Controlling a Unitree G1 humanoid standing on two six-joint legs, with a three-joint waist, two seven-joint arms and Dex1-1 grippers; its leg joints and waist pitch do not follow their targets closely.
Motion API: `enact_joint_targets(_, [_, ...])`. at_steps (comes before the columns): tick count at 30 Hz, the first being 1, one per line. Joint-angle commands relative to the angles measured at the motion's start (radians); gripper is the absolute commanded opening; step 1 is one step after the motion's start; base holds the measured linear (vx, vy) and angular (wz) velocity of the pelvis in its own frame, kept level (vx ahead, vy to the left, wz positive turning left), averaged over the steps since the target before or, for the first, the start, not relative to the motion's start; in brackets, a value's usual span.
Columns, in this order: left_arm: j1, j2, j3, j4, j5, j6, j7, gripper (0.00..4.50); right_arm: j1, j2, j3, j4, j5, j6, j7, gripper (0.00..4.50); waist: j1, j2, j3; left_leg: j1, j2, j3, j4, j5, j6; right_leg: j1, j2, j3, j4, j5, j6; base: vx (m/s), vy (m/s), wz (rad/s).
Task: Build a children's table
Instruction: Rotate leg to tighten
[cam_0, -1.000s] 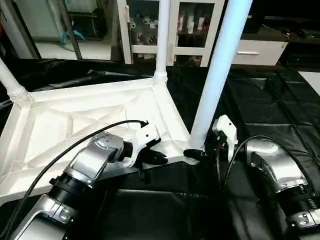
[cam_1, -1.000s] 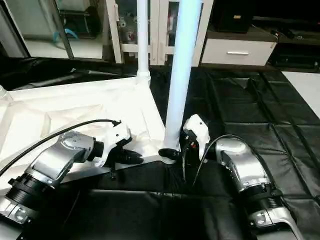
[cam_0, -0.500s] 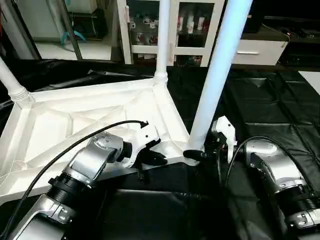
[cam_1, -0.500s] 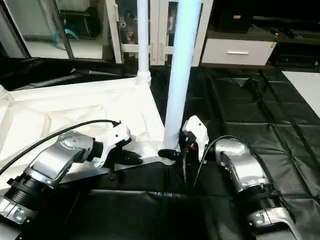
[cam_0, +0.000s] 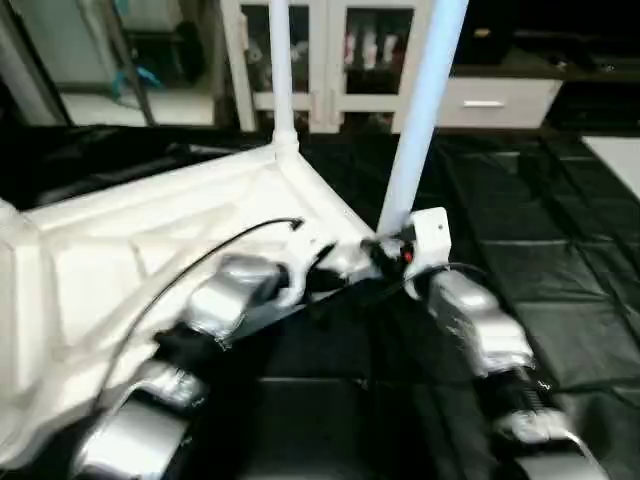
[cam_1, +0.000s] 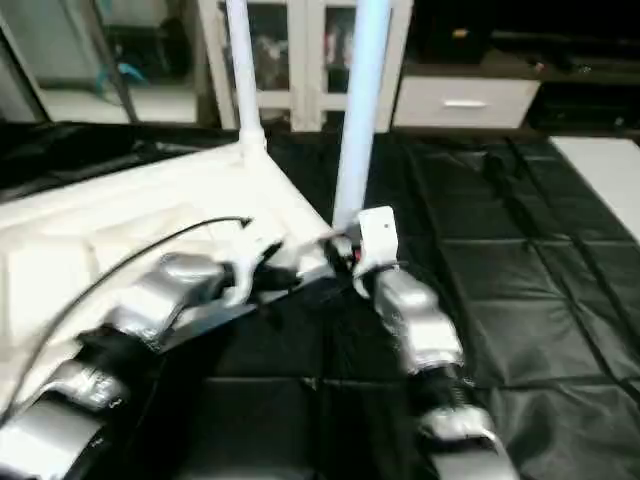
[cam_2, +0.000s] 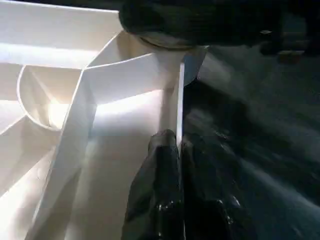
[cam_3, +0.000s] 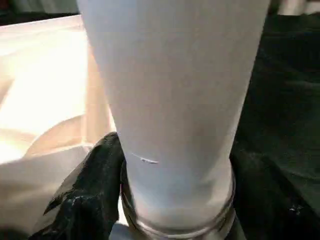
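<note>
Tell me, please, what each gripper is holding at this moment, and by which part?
The left gripper pinches the tabletop by its thin edge wall. The right gripper clasps the near leg at its base, just above the corner socket.

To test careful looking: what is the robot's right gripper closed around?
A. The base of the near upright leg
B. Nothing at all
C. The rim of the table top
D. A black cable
A: in the right wrist view the right gripper has a black finger on each side of the near leg, just above its corner socket.
</note>
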Motion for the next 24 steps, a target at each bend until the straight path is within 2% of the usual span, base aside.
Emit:
enact_joint_targets(1, [-0.041, -0.022, 0.048, 0.012, 0.007, -0.025, 0.082, 0.0, 0.025, 0.035, 0.004, 0.067, -0.009, 0.062, -0.076, 2.74, 0.001, 0.005, -0.066, 0.027, 0.033, -0.022, -0.089, -0.27, -0.036, 0.033, -0.02, 0.012, -0.072, -0.157, -0.205, 0.0, 0.0, 0.0])
enact_joint_targets(2, [-0.044, -0.028, 0.046, 0.015, 0.007, -0.028, 0.081, 0.0, 0.023, 0.043, 0.005, 0.067, -0.013, 0.063, -0.089, 2.74, 0.002, 0.007, -0.066, 0.026, 0.033, -0.022, -0.089, -0.267, -0.036, 0.034, -0.02, 0.012, -0.071, -0.152, -0.203, 0.0, 0.0, 0.0])
enact_joint_targets(3, [-0.044, -0.036, 0.036, 0.013, 0.008, -0.029, 0.069, 0.0, 0.018, 0.053, 0.014, 0.065, -0.024, 0.057, -0.1, 2.74, 0.005, 0.001, -0.066, 0.024, 0.034, -0.022, -0.09, -0.264, -0.033, 0.034, -0.02, 0.012, -0.072, -0.146, -0.198, 0.0, 0.0, 0.0])
enact_joint_targets(5, [-0.036, -0.033, 0.023, 0.003, 0.011, -0.033, 0.052, 0.0, 0.014, 0.055, 0.017, 0.06, -0.026, 0.035, -0.094, 2.74, 0.006, 0.005, -0.065, 0.024, 0.034, -0.023, -0.092, -0.274, -0.033, 0.034, -0.019, 0.011, -0.072, -0.15, -0.189, 0.0, 0.0, 0.0])
enact_joint_targets(6, [-0.029, -0.028, 0.019, 0.001, 0.011, -0.037, 0.046, 0.0, 0.011, 0.051, 0.018, 0.061, -0.03, 0.021, -0.089, 2.74, 0.007, 0.014, -0.065, 0.024, 0.035, -0.024, -0.093, -0.28, -0.036, 0.034, -0.021, 0.011, -0.072, -0.149, -0.185, 0.0, 0.0, 0.0])
enact_joint_targets(7, [-0.029, -0.028, 0.019, 0.001, 0.011, -0.037, 0.046, 0.0, 0.011, 0.051, 0.018, 0.061, -0.03, 0.021, -0.089, 2.74, 0.004, 0.009, -0.064, 0.025, 0.035, -0.023, -0.094, -0.29, -0.037, 0.033, -0.019, 0.011, -0.074, -0.15, -0.183, 0.0, 0.0, 0.0])
enact_joint_targets(10, [-0.004, -0.006, 0.005, -0.022, 0.013, -0.042, 0.014, 0.0, 0.022, 0.027, 0.026, 0.01, -0.032, 0.007, -0.042, 2.74, 0.003, 0.012, -0.064, 0.025, 0.035, -0.023, -0.095, -0.299, -0.037, 0.034, -0.019, 0.011, -0.076, -0.157, -0.181, 0.0, 0.0, 0.0])
enact_joint_targets(11, [0.003, 0.001, 0.003, -0.033, 0.013, -0.041, 0.0, 0.0, 0.032, 0.016, 0.029, -0.02, -0.029, 0.015, -0.027, 3.3, 0.005, 0.006, -0.064, 0.023, 0.036, -0.023, -0.094, -0.283, -0.031, 0.039, -0.02, 0.012, -0.074, -0.142, -0.18, 0.0, 0.0, 0.0])
enact_joint_targets(13, [0.027, 0.024, -0.008, -0.07, 0.013, -0.038, -0.039, 0.0, 0.055, -0.027, 0.039, -0.076, -0.025, 0.03, 0.024, 3.44, 0.009, 0.006, -0.069, 0.019, 0.037, -0.024, -0.089, -0.212, -0.008, 0.046, -0.02, 0.01, -0.065, -0.058, -0.189, 0.0, 0.0, 0.0])
enact_joint_targets(15, [0.068, 0.065, -0.027, -0.135, 0.006, -0.027, -0.1, 0.0, 0.076, -0.087, 0.051, -0.122, -0.006, 0.05, 0.126, 3.65, 0.009, 0.005, -0.07, 0.015, 0.036, -0.022, -0.085, -0.172, 0.014, 0.049, -0.021, 0.01, -0.059, -0.002, -0.204, 0.0, 0.0, 0.0])
enact_joint_targets(16, [0.07, 0.067, -0.028, -0.139, 0.005, -0.026, -0.104, 0.0, 0.076, -0.09, 0.053, -0.124, -0.004, 0.051, 0.134, 3.87, 0.009, 0.005, -0.071, 0.015, 0.036, -0.022, -0.084, -0.168, 0.023, 0.05, -0.021, 0.009, -0.058, 0.011, -0.211, 0.0, 0.0, 0.0])
enact_joint_targets(18, [0.108, 0.108, -0.058, -0.205, -0.011, -0.013, -0.185, 0.0, 0.087, -0.16, 0.082, -0.167, 0.019, 0.073, 0.275, 3.98, 0.007, 0.005, -0.071, 0.017, 0.038, -0.019, -0.079, -0.136, 0.05, 0.05, -0.02, 0.009, -0.055, 0.048, -0.238, 0.0, 0.0, 0.0])
enact_joint_targets(20, [0.133, 0.144, -0.089, -0.249, -0.017, -0.004, -0.252, 0.0, 0.094, -0.222, 0.107, -0.187, 0.037, 0.099, 0.392, 3.98, 0.009, 0.006, -0.07, 0.018, 0.039, -0.017, -0.078, -0.138, 0.059, 0.049, -0.021, 0.009, -0.056, 0.036, -0.25, 0.0, 0.0, 0.0])
enact_joint_targets(22, [0.142, 0.157, -0.101, -0.265, -0.018, -0.005, -0.276, 0.0, 0.097, -0.243, 0.113, -0.194, 0.047, 0.108, 0.435, 3.98, 0.011, 0.006, -0.066, 0.02, 0.041, -0.016, -0.08, -0.16, 0.059, 0.046, -0.021, 0.011, -0.06, 0.001, -0.253, 0.0, 0.0, 0.0])
enact_joint_targets(24, [0.166, 0.197, -0.132, -0.325, -0.038, 0.018, -0.363, 0.0, 0.109, -0.322, 0.144, -0.224, 0.077, 0.105, 0.596, 3.98, 0.014, 0.008, -0.064, 0.025, 0.045, -0.018, -0.085, -0.217, 0.038, 0.045, -0.021, 0.009, -0.064, -0.069, -0.252, 0.0, 0.0, 0.0])
